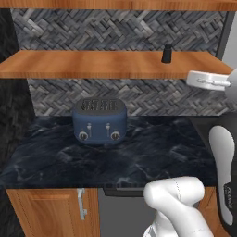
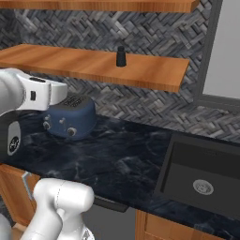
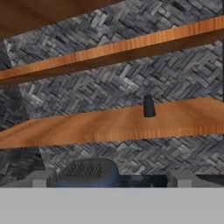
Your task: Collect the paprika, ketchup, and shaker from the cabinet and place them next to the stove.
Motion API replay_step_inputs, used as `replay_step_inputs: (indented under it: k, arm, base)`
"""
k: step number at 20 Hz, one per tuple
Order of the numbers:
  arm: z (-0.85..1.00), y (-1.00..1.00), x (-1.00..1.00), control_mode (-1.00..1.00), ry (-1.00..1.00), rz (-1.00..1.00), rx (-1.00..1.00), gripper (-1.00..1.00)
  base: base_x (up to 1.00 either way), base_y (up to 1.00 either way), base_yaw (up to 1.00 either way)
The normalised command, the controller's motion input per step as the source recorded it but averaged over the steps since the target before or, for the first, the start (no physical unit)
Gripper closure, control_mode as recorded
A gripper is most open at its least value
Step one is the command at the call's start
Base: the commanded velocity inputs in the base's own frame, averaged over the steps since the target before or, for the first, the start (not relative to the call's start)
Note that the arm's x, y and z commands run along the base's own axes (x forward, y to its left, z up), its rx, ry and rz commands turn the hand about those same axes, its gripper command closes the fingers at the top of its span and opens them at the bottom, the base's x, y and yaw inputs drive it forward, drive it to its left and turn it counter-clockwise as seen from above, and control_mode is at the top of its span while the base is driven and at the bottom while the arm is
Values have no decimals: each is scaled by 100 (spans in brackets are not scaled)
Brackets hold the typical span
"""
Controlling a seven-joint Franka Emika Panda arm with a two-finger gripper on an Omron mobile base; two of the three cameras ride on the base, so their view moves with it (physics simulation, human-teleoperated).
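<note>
Shaker: small dark grey-black cylinder with a narrower top, standing upright on the lower shelf board of the cabinet, long axis vertical, toward the board's right end. Boards are smooth orange-brown wood, flat and long, with a tall black side panel at the left. In the hand view the shaker stands right of centre on the lower board, well apart from the hand.

Wall behind: grey woven herringbone tile, rough-looking. Bench: dark blue-black marble with pale veining, glossy. Blue toaster, rounded box with two dials, sits on the bench below the shelf. Black recessed sink with a round metal drain lies to the right.

Hand: fingertips set wide apart, open, gripping nothing, held well in front of the toaster.
</note>
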Motion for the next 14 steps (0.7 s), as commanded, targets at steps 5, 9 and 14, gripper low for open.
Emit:
replay_step_inputs:
  k: [5, 9, 14]
  arm:
    - [1, -15, 25, -100, 0, 0, 2, -100]
    - [2, -12, 30, -100, 2, 0, 0, -100]
    - [0, -2, 40, -100, 15, 0, -3, -100]
  base:
    - [0, 0, 0]
    - [0, 0, 0]
    - [0, 0, 0]
